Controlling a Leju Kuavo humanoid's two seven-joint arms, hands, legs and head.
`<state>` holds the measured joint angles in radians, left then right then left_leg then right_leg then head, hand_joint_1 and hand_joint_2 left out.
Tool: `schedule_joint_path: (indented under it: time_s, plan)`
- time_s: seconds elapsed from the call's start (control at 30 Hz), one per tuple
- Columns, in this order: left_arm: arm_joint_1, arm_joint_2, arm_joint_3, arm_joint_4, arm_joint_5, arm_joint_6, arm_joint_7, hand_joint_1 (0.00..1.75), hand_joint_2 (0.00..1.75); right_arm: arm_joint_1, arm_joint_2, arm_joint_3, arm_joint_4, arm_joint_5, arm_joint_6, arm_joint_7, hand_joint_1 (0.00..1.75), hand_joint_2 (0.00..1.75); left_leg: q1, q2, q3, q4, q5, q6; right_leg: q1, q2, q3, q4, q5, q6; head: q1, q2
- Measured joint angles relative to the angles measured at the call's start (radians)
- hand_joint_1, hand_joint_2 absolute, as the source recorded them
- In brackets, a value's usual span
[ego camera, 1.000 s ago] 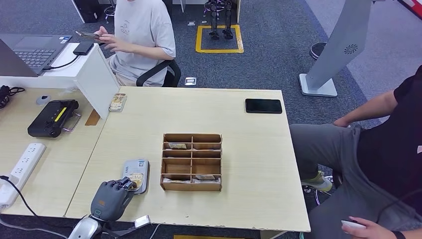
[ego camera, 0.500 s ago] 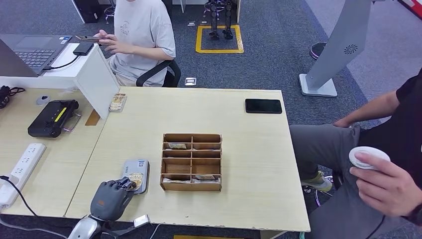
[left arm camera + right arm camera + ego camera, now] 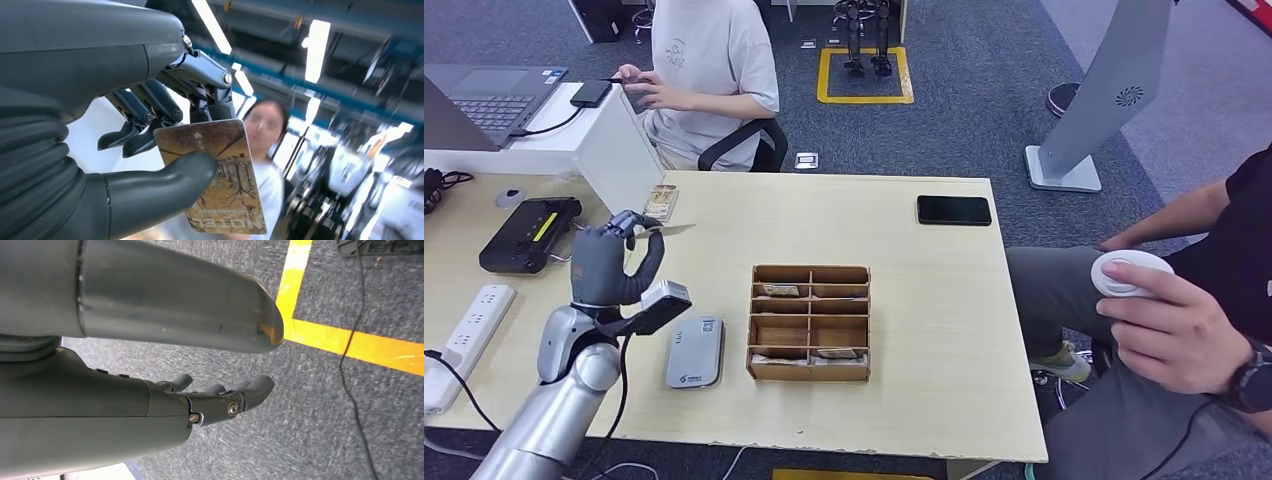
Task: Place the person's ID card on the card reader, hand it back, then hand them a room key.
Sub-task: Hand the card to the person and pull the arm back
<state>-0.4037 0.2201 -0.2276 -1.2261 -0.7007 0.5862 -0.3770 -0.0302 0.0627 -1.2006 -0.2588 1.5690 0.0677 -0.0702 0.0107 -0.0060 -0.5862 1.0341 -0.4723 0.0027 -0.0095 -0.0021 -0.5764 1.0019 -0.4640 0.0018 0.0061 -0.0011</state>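
Note:
My left hand is raised above the table's left part and pinches the hotel card, which shows edge-on. In the left wrist view the brown, tree-patterned card sits between the thumb and the darker fingers, facing a person in a white shirt. That person sits behind the table's far edge. The grey card reader lies bare on the table near the front. A wooden compartment box beside it holds key cards. My right hand hangs over the carpet, fingers apart, holding nothing.
Another card lies at the table's far left by a white partition. A black phone lies at the far right. A black device and a power strip are on the left desk. A seated person's hand holds a white round object at right.
My left hand has lifted the card off the reader and carried it up toward the table's far left. The person at right has raised a hand with a white round object.

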Motion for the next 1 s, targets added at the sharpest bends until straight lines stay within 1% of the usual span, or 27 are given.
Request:
schedule_joint_path:
  time_s: [0.07,0.13,0.2,0.27,0.33,0.4,0.5,0.7,0.87,1.0]
  plan:
    - [-0.036,0.006,-0.002,-0.009,-0.006,0.002,-0.001,1.75,1.75,0.0,-0.002,0.007,0.007,0.0,-0.003,0.0,0.0,0.0,0.0,0.002,0.001,0.0,0.0,0.0,0.0,0.002,-0.001,0.0,0.0,0.0,0.0,0.0]
    - [-0.049,0.008,-0.005,-0.016,-0.013,0.008,-0.003,1.75,1.75,0.0,-0.003,0.01,0.013,0.0,-0.007,0.0,0.0,0.0,0.0,0.002,0.001,0.0,0.0,0.0,0.0,0.003,-0.002,0.0,0.0,0.0,-0.001,0.0]
    - [-0.072,0.015,-0.014,-0.018,-0.044,0.005,0.018,1.75,1.75,0.0,-0.007,0.018,0.02,0.0,-0.01,0.0,0.0,0.0,0.0,0.003,-0.001,0.001,0.0,0.0,0.0,0.003,-0.004,0.0,0.0,0.0,-0.001,0.0]
    - [-0.134,0.03,-0.029,-0.01,-0.086,-0.025,0.068,1.75,1.75,-0.002,-0.012,0.03,0.028,0.0,-0.011,0.0,0.0,0.0,0.001,0.002,-0.005,0.002,0.001,0.0,0.001,0.003,-0.006,0.0,0.001,0.0,0.0,0.0]
    - [-0.22,0.046,-0.04,0.01,-0.105,-0.061,0.112,1.75,1.75,-0.006,-0.016,0.04,0.035,0.0,-0.011,0.0,0.0,0.0,0.001,0.002,-0.007,0.002,0.002,0.001,0.002,0.002,-0.008,0.0,0.002,-0.001,-0.001,0.0]
    - [-0.289,0.058,-0.045,0.033,-0.117,-0.074,0.13,1.75,1.75,-0.008,-0.019,0.05,0.042,0.0,-0.012,0.0,0.0,0.0,0.001,0.004,-0.006,0.001,0.002,0.001,0.002,0.004,-0.008,0.0,0.002,-0.002,-0.001,0.0]
    - [-0.351,0.07,-0.054,0.067,-0.147,-0.068,0.134,1.75,1.75,-0.008,-0.024,0.068,0.049,0.0,-0.014,0.004,0.0,0.0,0.001,0.005,-0.006,0.001,0.002,0.001,0.002,0.005,-0.008,0.0,0.002,-0.002,-0.001,0.0]
    - [-0.402,0.081,-0.078,0.125,-0.222,-0.024,0.161,1.75,1.75,-0.01,-0.031,0.094,0.059,0.0,-0.014,0.002,0.0,0.0,0.001,0.005,-0.006,0.001,0.002,0.001,0.002,0.005,-0.008,0.0,0.002,-0.002,-0.001,0.0]
    - [-0.41,0.086,-0.102,0.169,-0.278,-0.004,0.182,1.75,1.75,-0.016,-0.034,0.114,0.064,0.0,-0.015,-0.002,0.0,0.0,0.001,0.005,-0.006,0.001,0.002,0.001,0.002,0.006,-0.008,0.0,0.002,-0.002,-0.001,0.0]
    - [-0.412,0.093,-0.124,0.199,-0.295,0.001,0.182,1.75,1.75,-0.017,-0.035,0.126,0.067,0.0,-0.014,0.004,0.0,0.0,0.001,0.005,-0.006,0.001,0.002,0.001,0.002,0.005,-0.008,0.0,0.002,-0.002,-0.001,0.0]
